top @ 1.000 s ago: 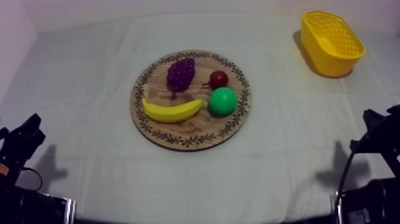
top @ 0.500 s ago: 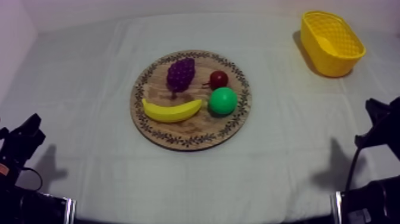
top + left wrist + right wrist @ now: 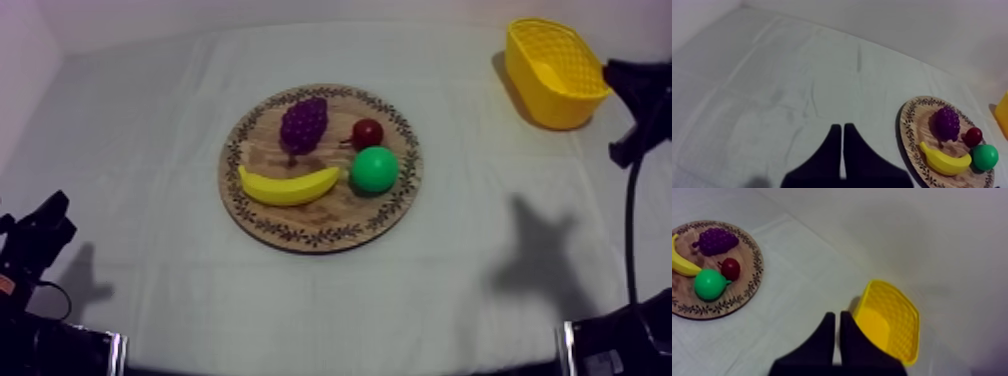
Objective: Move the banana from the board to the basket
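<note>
Covering the whole frame is the counter (image 3: 150, 120) under grey-white cloth. Round wooden board (image 3: 312, 220) sits mid-frame in the top view, with a leafy pattern round its rim. Yellow basket (image 3: 548, 100) stands at the upper right of the frame, well apart from the board.

Right claw (image 3: 837, 316) is clenched on nothing, fingers together as a narrow wedge, over cloth just beside the basket. In the top view its arm is at the right edge next to the basket. Left claw (image 3: 842, 128) is clenched too and empty, low at the lower left of the top view, well apart from the board.

Banana (image 3: 290, 186) lies on the board's lower-left part, ends curving up, neither claw touching it. Purple grapes (image 3: 304, 124) lie above the banana. Green apple (image 3: 375, 169) is just beside the banana's right tip; cannot tell if they touch. Small red fruit (image 3: 367, 132) is just above the apple, right of the grapes.
</note>
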Tool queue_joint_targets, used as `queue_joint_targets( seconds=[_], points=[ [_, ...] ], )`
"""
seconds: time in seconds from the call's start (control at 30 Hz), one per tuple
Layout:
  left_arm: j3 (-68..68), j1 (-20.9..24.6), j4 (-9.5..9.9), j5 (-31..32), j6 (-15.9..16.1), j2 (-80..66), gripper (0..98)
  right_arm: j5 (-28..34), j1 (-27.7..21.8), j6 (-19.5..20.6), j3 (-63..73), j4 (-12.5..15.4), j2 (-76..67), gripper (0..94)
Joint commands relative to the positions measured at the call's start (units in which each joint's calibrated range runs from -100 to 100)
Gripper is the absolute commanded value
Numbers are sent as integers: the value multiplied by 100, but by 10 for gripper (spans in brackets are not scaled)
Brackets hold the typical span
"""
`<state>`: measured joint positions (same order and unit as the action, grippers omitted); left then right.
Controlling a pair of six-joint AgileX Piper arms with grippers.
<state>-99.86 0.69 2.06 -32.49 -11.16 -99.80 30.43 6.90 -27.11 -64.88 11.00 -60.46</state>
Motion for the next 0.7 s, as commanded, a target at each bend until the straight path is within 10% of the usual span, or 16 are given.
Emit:
queue_joint_targets(
  seconds=[0.0, 0.67],
  points=[
    [-3, 0, 1, -1, 1, -3, 1, 138, 202, -203, 723, 51, 776, 30],
    [-3, 0, 1, -1, 1, -3, 1, 1308, 1916, -143, 3555, -451, 3957, 35]
  ],
)
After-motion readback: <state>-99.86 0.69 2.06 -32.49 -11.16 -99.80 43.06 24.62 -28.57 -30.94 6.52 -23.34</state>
